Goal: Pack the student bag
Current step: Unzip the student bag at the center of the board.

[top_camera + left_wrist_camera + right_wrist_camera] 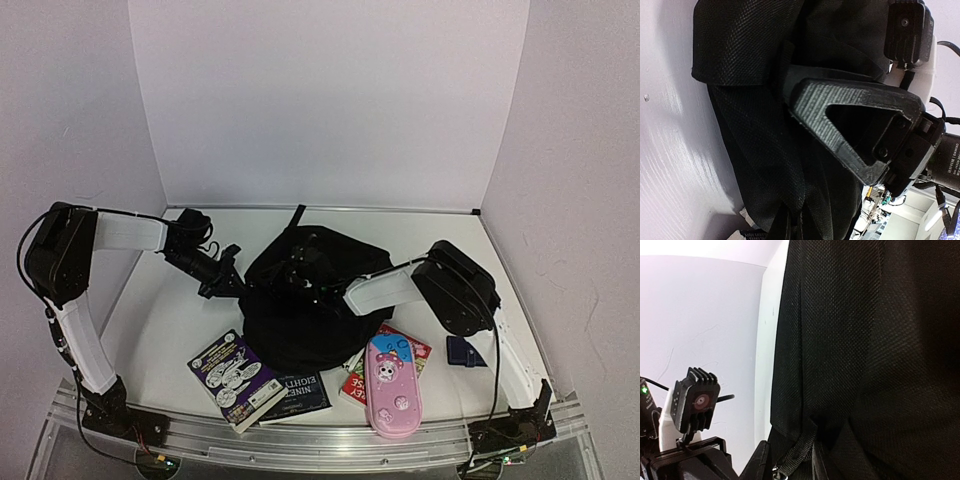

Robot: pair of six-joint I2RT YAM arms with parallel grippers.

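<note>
Three books (235, 378) and a pink pencil case (391, 398) lie just in front of the student bag (300, 325), which sits mid-surface (160, 330). The left tool (792, 95) is fully closed, seemingly pinching the bag's left edge. The right tool (312, 287) is low over the bag; how far it is open I cannot tell.

1 student bag (300, 320). Books: 3, i.e. purple book (235, 375) at 7 o'clock of it, dark book (300, 395) at 6, red book (353, 386) at 5, half covered, so poss. a 4th beneath. 1 pink pencil case (392, 388) at 5. 1 dark-blue pouch (462, 351) at 3.
</note>
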